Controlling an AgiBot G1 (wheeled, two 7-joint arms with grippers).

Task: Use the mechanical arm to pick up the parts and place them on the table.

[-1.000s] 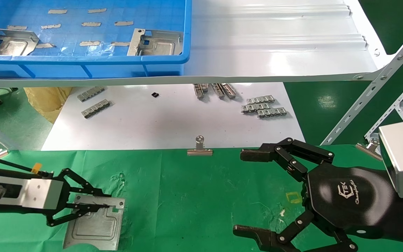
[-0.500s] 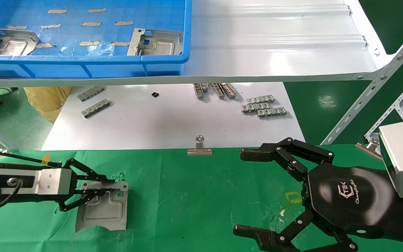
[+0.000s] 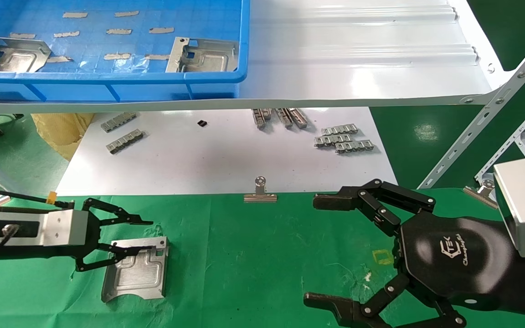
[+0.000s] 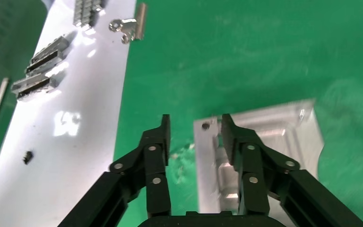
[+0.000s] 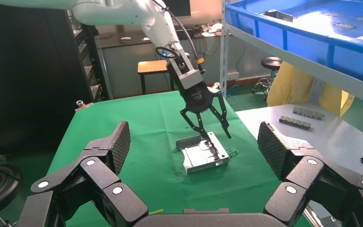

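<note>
Left tool (image 3: 146,235) has spread open, releasing the part (image 3: 136,274) onto the table (image 3: 253,255)

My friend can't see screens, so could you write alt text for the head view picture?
The left gripper, open, hovers over a metal part lying on the green table. The right gripper waits open at the right. Behind lie a white sheet with small link strips and a blue bin holding two more parts.

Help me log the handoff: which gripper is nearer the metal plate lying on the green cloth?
Left. The left gripper is open right over the plate; the right gripper hangs open far across the table.
</note>
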